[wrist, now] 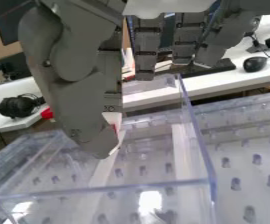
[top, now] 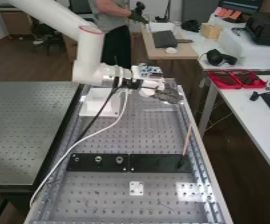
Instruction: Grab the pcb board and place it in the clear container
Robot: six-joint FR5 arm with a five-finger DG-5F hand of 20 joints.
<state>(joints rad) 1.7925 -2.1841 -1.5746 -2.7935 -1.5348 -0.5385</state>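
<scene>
Perforated bench [top: 142,140]: carries the work area. White arm [top: 89,50]: extends over its far end. White box-like piece [top: 99,107]: stands on the bench beside the arm's wrist; contents, if any, cannot be determined. Red trays [top: 237,79]: on the side table, with dark items inside. Clear container [wrist: 119,187]: upright, open at the top, with bench holes visible through its walls; whether anything lies inside cannot be settled. Robot hand [wrist: 69,95]: positioned at the container's opening; it is nearly closed; whether it is gripping anything cannot be told. Pcb board: location cannot be confirmed, neither in the robot hand nor in the container. Assessment: the position is consistent with the placing step. If the board is held, the next move calls for lowering it within the rim, releasing, then withdrawing without catching a wall.
</scene>
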